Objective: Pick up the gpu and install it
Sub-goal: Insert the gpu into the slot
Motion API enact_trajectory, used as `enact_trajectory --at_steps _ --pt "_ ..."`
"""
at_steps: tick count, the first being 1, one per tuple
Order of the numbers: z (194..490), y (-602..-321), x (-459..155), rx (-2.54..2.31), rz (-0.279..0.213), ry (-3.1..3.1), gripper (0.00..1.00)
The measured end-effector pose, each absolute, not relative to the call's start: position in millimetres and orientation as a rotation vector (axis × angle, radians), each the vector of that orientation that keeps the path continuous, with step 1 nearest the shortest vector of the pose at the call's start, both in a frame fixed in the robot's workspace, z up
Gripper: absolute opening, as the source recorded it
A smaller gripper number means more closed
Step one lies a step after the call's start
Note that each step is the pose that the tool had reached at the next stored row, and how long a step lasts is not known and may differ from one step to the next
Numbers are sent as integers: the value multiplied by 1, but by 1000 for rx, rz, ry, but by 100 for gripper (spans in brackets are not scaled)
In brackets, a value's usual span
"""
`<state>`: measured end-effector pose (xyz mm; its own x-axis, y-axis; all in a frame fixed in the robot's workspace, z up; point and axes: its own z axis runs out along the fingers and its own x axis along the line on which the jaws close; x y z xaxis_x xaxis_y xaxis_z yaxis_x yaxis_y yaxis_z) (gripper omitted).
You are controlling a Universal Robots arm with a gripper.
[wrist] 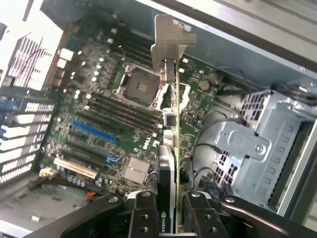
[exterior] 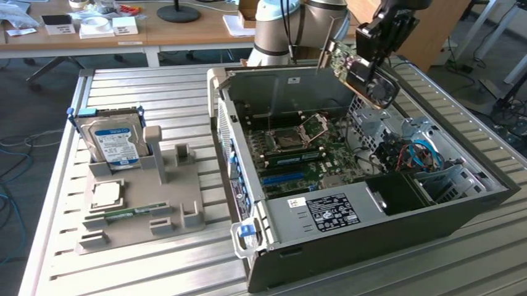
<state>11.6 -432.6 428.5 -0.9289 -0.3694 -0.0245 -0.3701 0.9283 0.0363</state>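
Gripper [exterior: 379,58] clamped on the gpu [exterior: 361,75], jaws pressed against both faces of the card at one end. Gpu held in the air and tilted, green board toward the exterior view's left, black fan cooler [exterior: 377,86] toward its right, above the far right corner of the open computer case [exterior: 387,237], not seated in any slot. From the wrist: gripper [wrist: 171,223] at the near end, gpu [wrist: 171,148] seen edge-on, silver end bracket [wrist: 171,42] farthest from the jaws, all hanging over the motherboard [wrist: 99,124] between the CPU socket [wrist: 136,87] and the grey drive cage [wrist: 247,144]. Under and around the card: black RAM slots [wrist: 116,111] beside the socket, a blue expansion slot [wrist: 94,131], a pale slot [wrist: 74,168] nearer the case edge, dark cables [wrist: 208,148] looping just beside the card on the cage side. In the exterior view, blue and red cables [exterior: 416,154] bunched near the cage inside the case. Case lying on its side on the slatted metal bench [exterior: 148,86], opening upward. Well apart, toward the exterior view's left: a grey holder tray [exterior: 177,213] with a blue-labelled hard drive [exterior: 115,142] standing upright, a CPU chip [exterior: 107,194] lying flat, a green RAM stick [exterior: 132,213] lying in a groove. Behind the bench, the arm's base column [exterior: 280,31] and a wooden desk [exterior: 148,34] with small boxes.
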Motion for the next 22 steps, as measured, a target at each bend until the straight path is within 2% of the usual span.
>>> enact_trajectory --at_steps 22 --pt "427 -433 12 -1187 67 2898 26"
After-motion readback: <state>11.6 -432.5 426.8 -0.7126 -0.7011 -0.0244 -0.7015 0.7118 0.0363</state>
